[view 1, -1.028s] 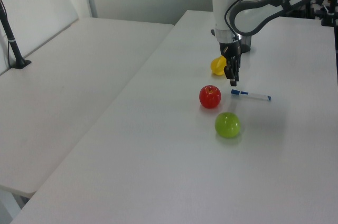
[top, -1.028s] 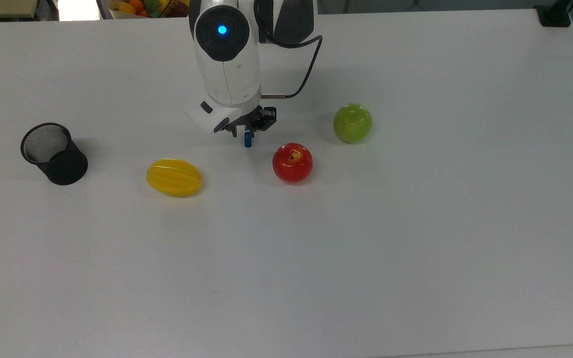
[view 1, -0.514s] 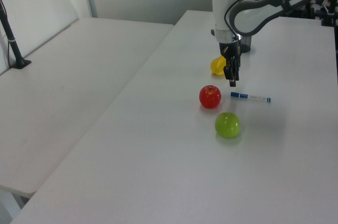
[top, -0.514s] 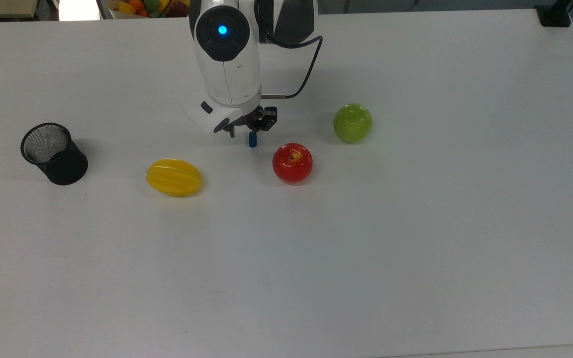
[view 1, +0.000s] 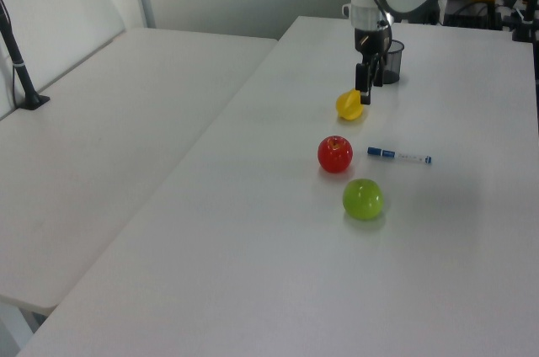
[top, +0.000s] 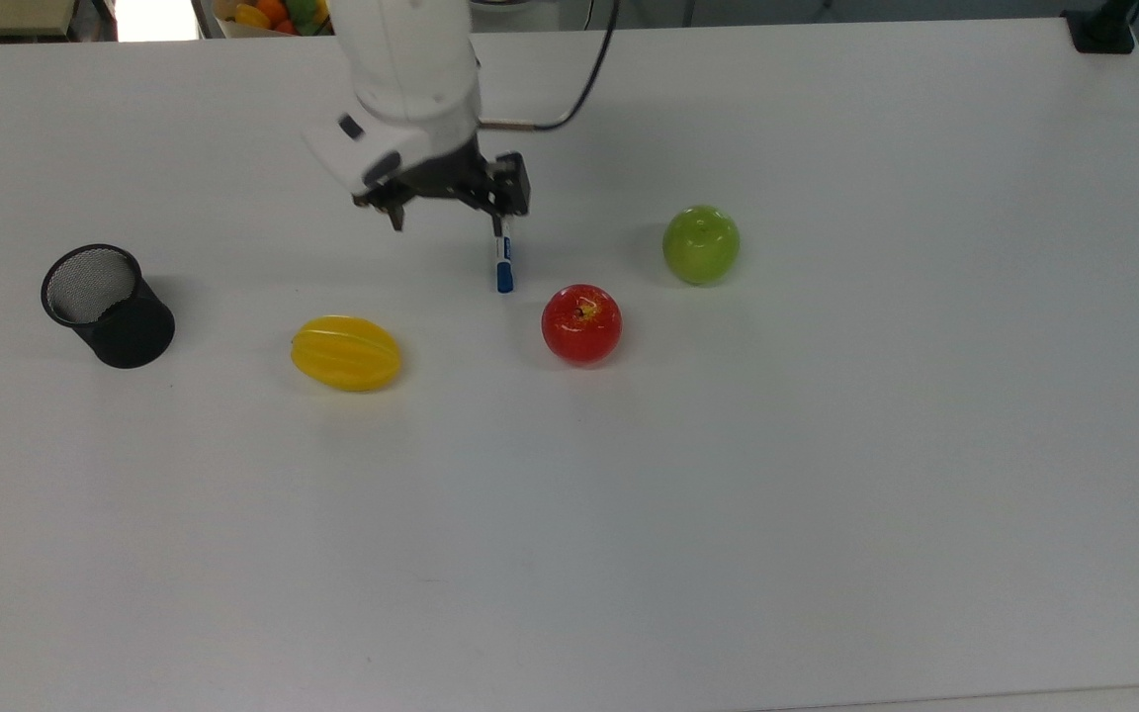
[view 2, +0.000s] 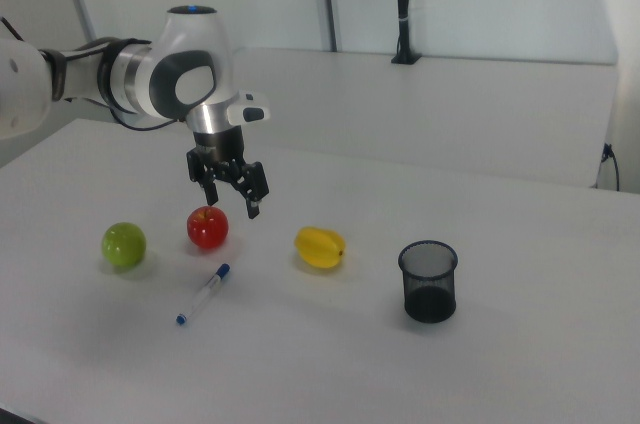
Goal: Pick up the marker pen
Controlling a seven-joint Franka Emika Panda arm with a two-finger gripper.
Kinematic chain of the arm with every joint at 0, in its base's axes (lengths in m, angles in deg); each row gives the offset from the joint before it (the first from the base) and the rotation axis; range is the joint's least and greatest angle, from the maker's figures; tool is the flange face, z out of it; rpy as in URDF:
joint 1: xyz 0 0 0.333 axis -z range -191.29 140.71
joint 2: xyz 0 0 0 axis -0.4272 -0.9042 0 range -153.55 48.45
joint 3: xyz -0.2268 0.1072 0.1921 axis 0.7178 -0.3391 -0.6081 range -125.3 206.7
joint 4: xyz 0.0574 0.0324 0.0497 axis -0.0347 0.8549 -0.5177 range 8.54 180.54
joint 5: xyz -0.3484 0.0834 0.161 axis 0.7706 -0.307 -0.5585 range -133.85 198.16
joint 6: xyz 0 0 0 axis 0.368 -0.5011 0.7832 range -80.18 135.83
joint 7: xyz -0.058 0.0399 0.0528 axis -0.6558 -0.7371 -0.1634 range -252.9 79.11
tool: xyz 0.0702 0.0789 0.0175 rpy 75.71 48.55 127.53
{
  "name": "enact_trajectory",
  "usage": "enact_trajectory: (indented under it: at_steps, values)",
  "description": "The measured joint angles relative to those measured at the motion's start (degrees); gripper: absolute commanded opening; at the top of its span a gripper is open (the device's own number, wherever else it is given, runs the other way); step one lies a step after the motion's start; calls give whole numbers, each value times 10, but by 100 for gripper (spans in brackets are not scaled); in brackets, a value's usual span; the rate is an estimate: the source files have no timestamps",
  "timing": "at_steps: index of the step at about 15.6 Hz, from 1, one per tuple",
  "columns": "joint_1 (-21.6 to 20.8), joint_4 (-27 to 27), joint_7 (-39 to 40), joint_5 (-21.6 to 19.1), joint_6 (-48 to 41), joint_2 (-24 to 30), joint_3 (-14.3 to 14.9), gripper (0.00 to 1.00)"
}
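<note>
The claw (view 2: 228, 187) is hanging wide and empty in the right view's upper left, now lifted and drawn away from the pen (view 2: 203, 294), which a moment ago lay almost under its fingers. The pen is lying flat on the worktop (top: 827, 494), just released, at the top view's centre top, just beside the red apple (top: 581, 323). The grasp is looking finished, with the pen set down and let go.
</note>
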Motion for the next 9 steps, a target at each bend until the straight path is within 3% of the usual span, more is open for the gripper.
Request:
enact_trajectory:
  at_steps: [9]
  values:
    - [50, -12, 0, 0, -103, 115, 3, 100]
